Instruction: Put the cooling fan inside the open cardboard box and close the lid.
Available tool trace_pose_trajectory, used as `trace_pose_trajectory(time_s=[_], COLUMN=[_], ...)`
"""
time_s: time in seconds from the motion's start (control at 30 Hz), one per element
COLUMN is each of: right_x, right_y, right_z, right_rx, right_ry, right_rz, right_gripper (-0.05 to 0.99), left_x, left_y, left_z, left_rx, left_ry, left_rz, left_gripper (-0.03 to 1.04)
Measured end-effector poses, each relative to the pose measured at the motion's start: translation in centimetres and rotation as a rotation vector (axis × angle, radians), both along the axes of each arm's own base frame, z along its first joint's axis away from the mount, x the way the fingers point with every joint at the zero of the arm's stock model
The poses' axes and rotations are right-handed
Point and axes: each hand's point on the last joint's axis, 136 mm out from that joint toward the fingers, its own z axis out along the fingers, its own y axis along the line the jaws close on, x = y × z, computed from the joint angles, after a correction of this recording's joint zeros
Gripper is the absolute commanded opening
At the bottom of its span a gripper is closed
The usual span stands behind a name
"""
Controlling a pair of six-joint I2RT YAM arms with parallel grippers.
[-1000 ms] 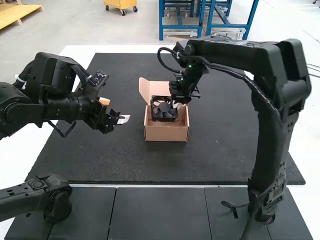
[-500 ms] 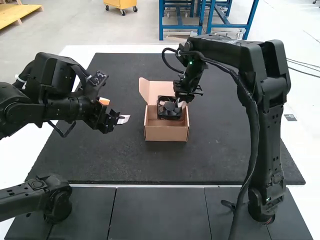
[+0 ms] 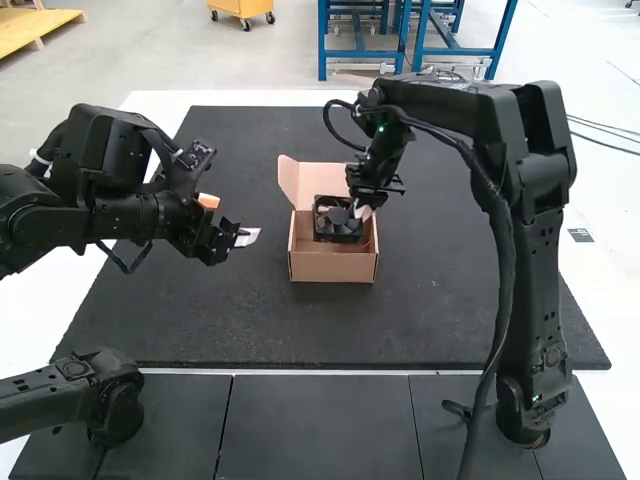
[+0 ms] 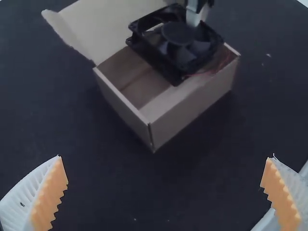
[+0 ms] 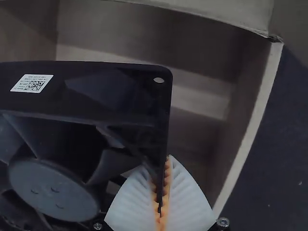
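Observation:
A black square cooling fan (image 3: pixel 335 220) hangs tilted in the mouth of the open cardboard box (image 3: pixel 332 262) at the mat's middle. My right gripper (image 3: pixel 363 208) is shut on the fan's right edge. Close up, the fan (image 5: pixel 82 149) has its frame pinched between the white ribbed fingers (image 5: pixel 185 199), with the box's inner walls (image 5: pixel 202 101) behind. The box's lid (image 3: pixel 300 177) stands up at the back left. My left gripper (image 3: pixel 232 238) hovers open to the left of the box, apart from it. From there the fan (image 4: pixel 180 43) leans over the box (image 4: pixel 163 103), with my own pads (image 4: pixel 48 192) wide apart.
The box stands on a black mat (image 3: pixel 450 290) that covers most of the table, with bare mat all around it. A white table border (image 3: pixel 40 300) shows at the left, past the left arm.
My right gripper has carried the fan to the right and lower into the box opening; over the last half second it barely shifted. The left arm has kept still.

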Motion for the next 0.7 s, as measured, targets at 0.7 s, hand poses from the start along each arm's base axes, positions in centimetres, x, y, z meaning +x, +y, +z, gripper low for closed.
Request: trace_pose_trajectory(time_s=[0.7], right_x=[-0.5], right_y=[1.1], right_z=[-1.8], right_rx=[-0.001], right_ry=[0.038], right_rz=[0.03], right_gripper=[-0.02], left_x=[0.1], left_y=[0.0], left_z=[0.1], left_rx=[-0.004], left_ry=[-0.006], left_rz=[0.0], left_gripper=[0.95])
